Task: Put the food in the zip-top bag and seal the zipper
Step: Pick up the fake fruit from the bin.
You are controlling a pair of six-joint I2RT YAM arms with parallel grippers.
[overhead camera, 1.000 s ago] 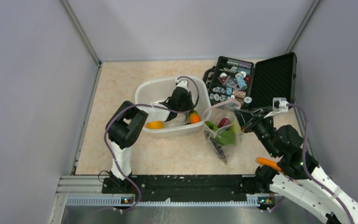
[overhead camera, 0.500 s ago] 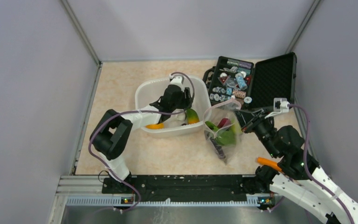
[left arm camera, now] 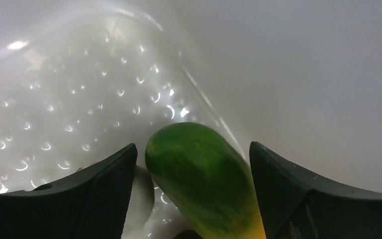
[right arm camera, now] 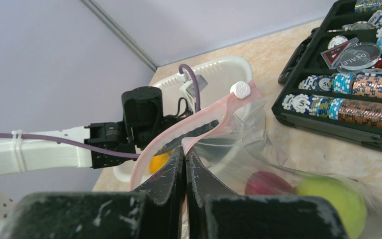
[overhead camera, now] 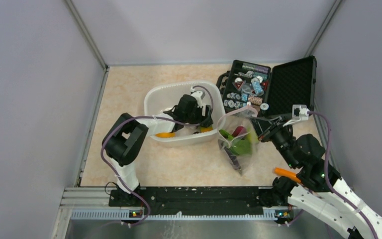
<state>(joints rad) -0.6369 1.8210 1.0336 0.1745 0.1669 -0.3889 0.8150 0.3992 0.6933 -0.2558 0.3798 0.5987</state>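
1. Toward the far edge of the table, near its middle, the left gripper (overhead camera: 199, 119) reaches into the white tub (overhead camera: 155, 97). Its fingers are spread on either side of a green fruit shading to orange (left arm camera: 201, 174) and have not yet closed on it. A whitish piece (left arm camera: 142, 191) lies beside one finger.
2. Just right of the tub, the zip-top bag (overhead camera: 238, 149) stands with its mouth open, and green, red and dark food is already inside. The right gripper (right arm camera: 185, 159) is pinched tight on the bag's rim at the zipper (right arm camera: 199, 119).
3. The fruit looks smooth and rounded and lies close to the tub wall. An off-centre squeeze could squirt it away, or a finger could catch the whitish piece or the wall.
4. The thin film could slip from the right pinch, or the mouth could sag, if the bag is knocked while the fruit is loaded.
5. Only the left wrist view shows the fruit between the fingers, because from above the arm hides it.
6. Only the right wrist view shows the pinch on the strip and the white slider (right arm camera: 239, 89) at its end.
7. The top and right wrist views show the black case (overhead camera: 288, 84) in the far right corner, and only the top view shows an orange thing (overhead camera: 284, 174) by the right arm. I cannot tell whether that is food.
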